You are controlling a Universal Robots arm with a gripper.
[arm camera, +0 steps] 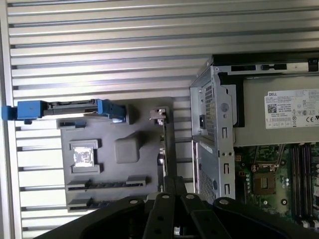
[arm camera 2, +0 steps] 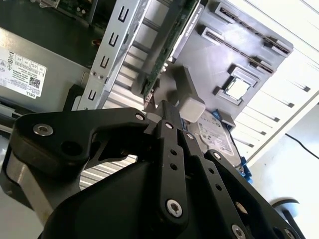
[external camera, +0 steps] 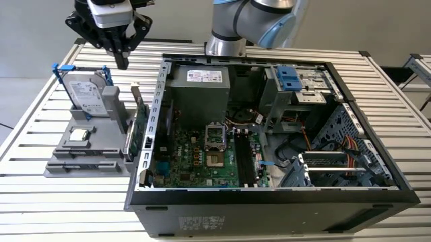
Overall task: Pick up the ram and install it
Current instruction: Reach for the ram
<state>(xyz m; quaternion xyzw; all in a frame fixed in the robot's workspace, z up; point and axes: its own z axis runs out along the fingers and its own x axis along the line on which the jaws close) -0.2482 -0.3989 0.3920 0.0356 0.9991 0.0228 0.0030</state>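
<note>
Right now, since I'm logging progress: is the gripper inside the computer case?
No, the gripper hangs near the hard drive, outside the case.

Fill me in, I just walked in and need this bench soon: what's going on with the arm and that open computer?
The robot arm's hand, fingers together and holding nothing, hangs above the gray parts tray beside the open computer case, roughly between the upright hard drive and the green card. What looks like the ram, a slim dark strip, lies in a tray slot, not yet picked up.
</note>
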